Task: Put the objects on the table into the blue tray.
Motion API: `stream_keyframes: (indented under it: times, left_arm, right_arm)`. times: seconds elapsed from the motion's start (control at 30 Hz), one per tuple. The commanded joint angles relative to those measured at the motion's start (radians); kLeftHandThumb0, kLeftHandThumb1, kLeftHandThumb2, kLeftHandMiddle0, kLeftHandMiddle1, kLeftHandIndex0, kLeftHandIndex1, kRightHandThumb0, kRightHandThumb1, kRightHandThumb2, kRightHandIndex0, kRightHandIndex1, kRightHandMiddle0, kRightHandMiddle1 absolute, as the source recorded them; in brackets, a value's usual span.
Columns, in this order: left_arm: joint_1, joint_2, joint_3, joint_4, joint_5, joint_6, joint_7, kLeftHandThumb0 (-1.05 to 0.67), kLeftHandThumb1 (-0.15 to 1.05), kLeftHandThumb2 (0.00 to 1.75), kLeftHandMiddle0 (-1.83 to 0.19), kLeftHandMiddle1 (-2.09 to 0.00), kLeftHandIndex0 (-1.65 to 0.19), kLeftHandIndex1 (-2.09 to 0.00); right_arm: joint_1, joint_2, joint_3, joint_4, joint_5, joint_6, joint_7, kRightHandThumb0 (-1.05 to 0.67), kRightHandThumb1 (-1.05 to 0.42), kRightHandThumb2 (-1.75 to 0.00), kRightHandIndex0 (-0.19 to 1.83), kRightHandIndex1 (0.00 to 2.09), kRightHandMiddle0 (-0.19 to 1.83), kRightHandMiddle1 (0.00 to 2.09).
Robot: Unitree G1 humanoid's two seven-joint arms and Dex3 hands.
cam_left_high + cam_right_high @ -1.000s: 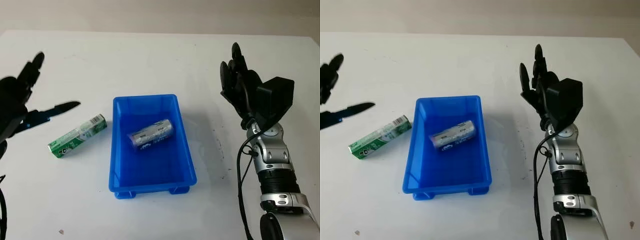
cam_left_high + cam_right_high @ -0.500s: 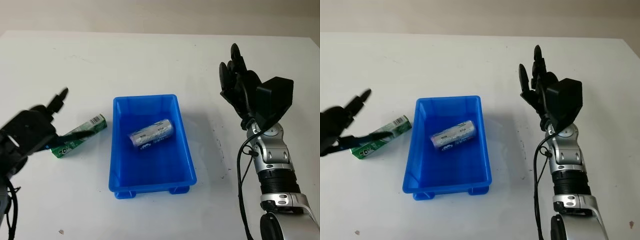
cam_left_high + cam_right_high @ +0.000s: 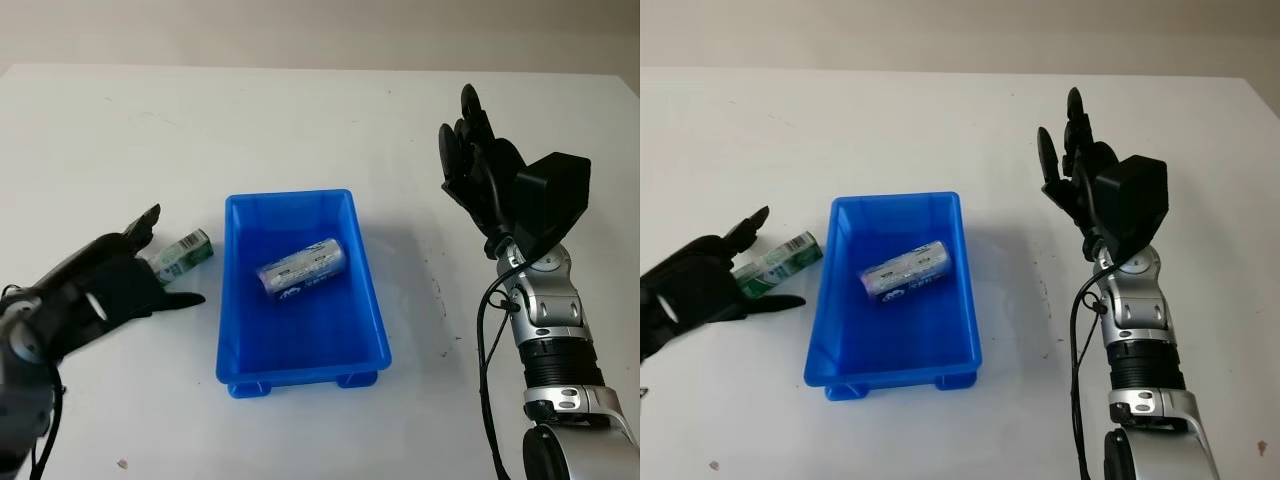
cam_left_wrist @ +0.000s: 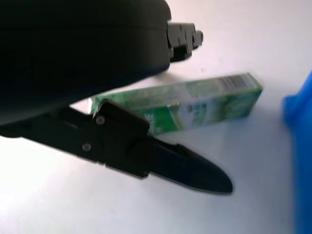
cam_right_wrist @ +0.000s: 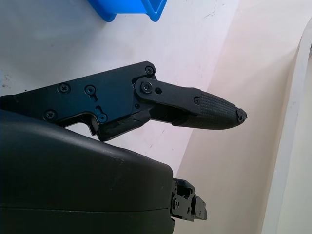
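With one silver-wrapped roll [image 3: 303,267] already in the blue tray [image 3: 372,300], left hand [image 3: 105,285] straddles the green gum pack [image 4: 195,105], fingers apart, nothing gripped. Next: clamp, lift. Right hand [image 3: 478,165] open, parked right of the tray.

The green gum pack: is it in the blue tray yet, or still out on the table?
Out. The green gum pack lies on the table beside the blue tray, with the open left hand over it.

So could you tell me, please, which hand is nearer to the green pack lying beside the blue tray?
Left. The left hand is over the green pack, open around it. The right hand is raised beyond the blue tray's other side.
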Motion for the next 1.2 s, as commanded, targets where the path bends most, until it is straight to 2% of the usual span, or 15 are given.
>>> stream_keyframes:
  times: [0.0, 0.03, 0.07, 0.1, 0.13, 0.27, 0.37, 0.47, 0.73, 0.87, 0.9, 0.97, 1.0, 1.07, 1.17]
  left_arm:
    - [0.037, 0.012, -0.055, 0.033, 0.102, -0.033, 0.039, -0.76, 1.04, 0.07, 0.11, -2.06, -0.06, -0.15]
    - [0.041, 0.007, -0.063, 0.046, 0.142, -0.057, 0.063, -0.70, 1.05, 0.08, -0.01, -2.08, -0.11, -0.47]
    - [0.044, 0.005, -0.070, 0.060, 0.180, -0.081, 0.082, -0.67, 1.05, 0.10, -0.10, -2.09, 0.02, -1.04]
    - [0.044, 0.009, -0.083, 0.077, 0.231, -0.103, 0.099, -0.63, 1.05, 0.12, -0.27, -2.09, 0.10, -1.43]
    - [0.040, 0.019, -0.101, 0.092, 0.296, -0.117, 0.098, -0.60, 1.05, 0.20, -0.49, -2.09, 0.12, -1.72]
    - [0.026, 0.022, -0.135, 0.137, 0.486, -0.172, 0.093, -0.52, 1.05, 0.36, -0.94, -2.09, 0.09, -2.02]
    - [0.018, 0.011, -0.136, 0.149, 0.567, -0.203, 0.052, -0.50, 1.05, 0.44, -1.07, -2.09, 0.10, -2.09]
    - [0.009, 0.000, -0.129, 0.154, 0.611, -0.226, 0.002, -0.49, 1.05, 0.49, -1.06, -2.09, 0.06, -2.09]
    - [0.000, -0.033, -0.030, 0.149, 0.527, -0.315, 0.075, -0.48, 1.05, 0.46, -1.17, -2.09, -0.10, -2.09]
    - [-0.051, -0.003, 0.007, 0.149, 0.530, -0.340, 0.040, -0.50, 1.05, 0.47, -1.05, -2.09, -0.04, -2.09]
    - [-0.064, -0.004, 0.027, 0.149, 0.512, -0.348, 0.049, -0.48, 1.05, 0.49, -1.01, -2.09, 0.08, -2.09]
    - [-0.106, 0.006, 0.059, 0.158, 0.491, -0.360, 0.040, -0.50, 1.05, 0.46, -0.89, -2.09, 0.10, -2.09]
    - [-0.126, 0.009, 0.068, 0.162, 0.489, -0.360, 0.025, -0.52, 1.05, 0.46, -0.79, -2.09, 0.07, -2.09]
    - [-0.170, 0.010, 0.089, 0.171, 0.477, -0.358, 0.009, -0.52, 1.05, 0.44, -0.72, -2.09, 0.03, -2.09]
    - [-0.253, 0.009, 0.144, 0.176, 0.436, -0.345, 0.011, -0.52, 1.05, 0.37, -0.81, -2.09, -0.10, -2.09]
  right_arm:
    - [0.005, -0.009, -0.005, -0.019, 0.007, -0.012, 0.004, -0.69, -1.05, -0.62, -0.19, 0.00, -0.19, 0.00]
    - [0.006, -0.009, -0.004, -0.019, 0.005, -0.012, 0.003, -0.69, -1.05, -0.62, -0.19, 0.00, -0.19, 0.00]
    - [0.007, -0.010, -0.004, -0.019, 0.004, -0.013, 0.004, -0.69, -1.05, -0.62, -0.19, 0.00, -0.19, 0.00]
    - [0.008, -0.011, -0.004, -0.019, 0.003, -0.011, 0.003, -0.69, -1.05, -0.62, -0.19, 0.00, -0.19, 0.00]
    - [0.009, -0.010, -0.005, -0.021, 0.005, -0.009, 0.003, -0.69, -1.05, -0.61, -0.19, 0.00, -0.19, 0.00]
    - [0.010, -0.010, -0.008, -0.021, 0.010, -0.012, 0.007, -0.68, -1.05, -0.62, -0.19, 0.00, -0.19, 0.00]
    - [0.009, -0.007, -0.013, -0.019, 0.018, -0.012, 0.007, -0.68, -1.05, -0.61, -0.19, 0.00, -0.19, 0.00]
    - [0.009, -0.008, -0.013, -0.020, 0.022, -0.011, 0.009, -0.68, -1.05, -0.60, -0.19, 0.00, -0.19, 0.00]
    - [0.010, -0.010, -0.012, -0.015, 0.025, -0.017, 0.015, -0.69, -1.05, -0.59, -0.19, 0.00, -0.19, 0.00]
    - [0.007, -0.008, -0.011, -0.012, 0.021, -0.018, 0.009, -0.70, -1.05, -0.58, -0.19, 0.00, -0.19, 0.00]
    - [0.007, -0.008, -0.011, -0.014, 0.022, -0.015, 0.008, -0.70, -1.05, -0.57, -0.19, 0.00, -0.19, 0.00]
    - [0.008, -0.007, -0.011, -0.014, 0.022, -0.017, 0.006, -0.70, -1.05, -0.57, -0.19, 0.00, -0.19, 0.00]
    - [0.009, -0.007, -0.012, -0.014, 0.023, -0.019, 0.006, -0.69, -1.05, -0.57, -0.19, 0.00, -0.19, 0.00]
    - [0.009, -0.008, -0.012, -0.014, 0.025, -0.018, 0.008, -0.69, -1.05, -0.56, -0.19, 0.00, -0.19, 0.00]
    - [0.009, -0.009, -0.014, -0.014, 0.028, -0.017, 0.011, -0.70, -1.05, -0.56, -0.19, 0.00, -0.19, 0.00]
